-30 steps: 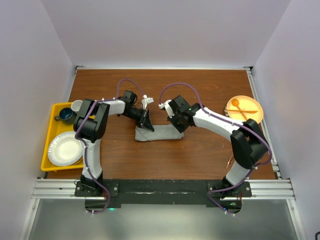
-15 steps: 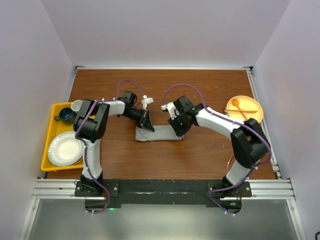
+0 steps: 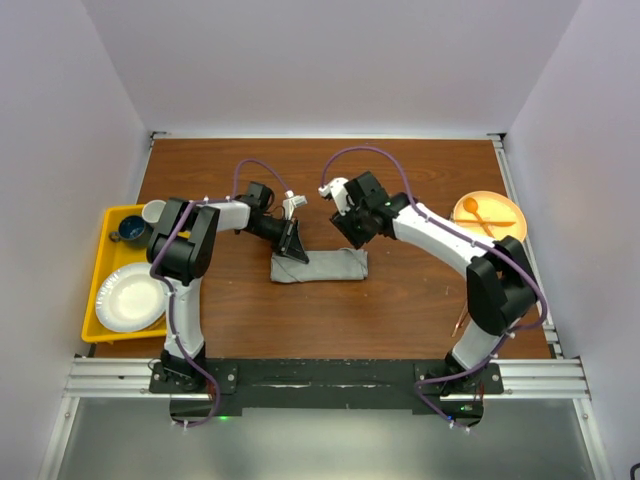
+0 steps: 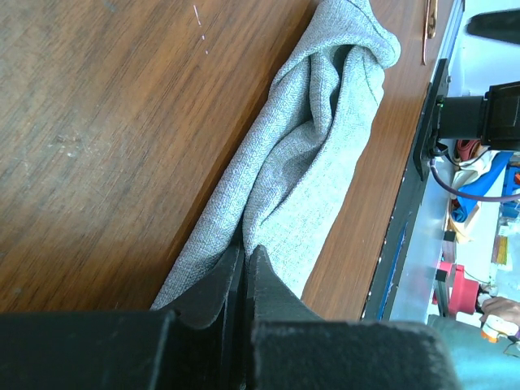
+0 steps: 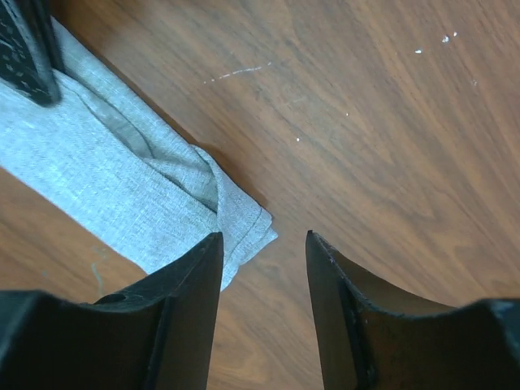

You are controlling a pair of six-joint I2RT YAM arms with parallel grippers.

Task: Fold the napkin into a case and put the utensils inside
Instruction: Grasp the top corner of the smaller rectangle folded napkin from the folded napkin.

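**At mid-table: napkin pinned on the left, free on the right**

At the middle of the table we have the napkin (image 3: 320, 267) lying as a narrow grey strip, roughly parallel to the near edge. It is layered but not yet a tidy case. The left wrist view shows its far end bunched into soft ridges, and the right wrist view shows the corner layers slightly offset, with a small gap under the top fold.

We hold the strip's left end with the left gripper (image 4: 246, 268), its jaws pressed tight on the cloth. The right gripper (image 5: 262, 238) hangs above the right end with its jaws apart and nothing between them. The corner of the cloth lies just below its left finger.

As we judge it, the step is flattening and squaring that right end. We should keep the left pinch firm as an anchor. The right gripper should take only the upper layers and draw them along the strip, not upward, so that the pocket lies flat and its mouth is not sealed.

What looks like the copper spoon (image 4: 431, 16) lies near the table's near edge, well apart from the cloth. Farther out, an orange plate (image 3: 505, 222) sits at the right and a yellow tray (image 3: 102, 222) at the left.
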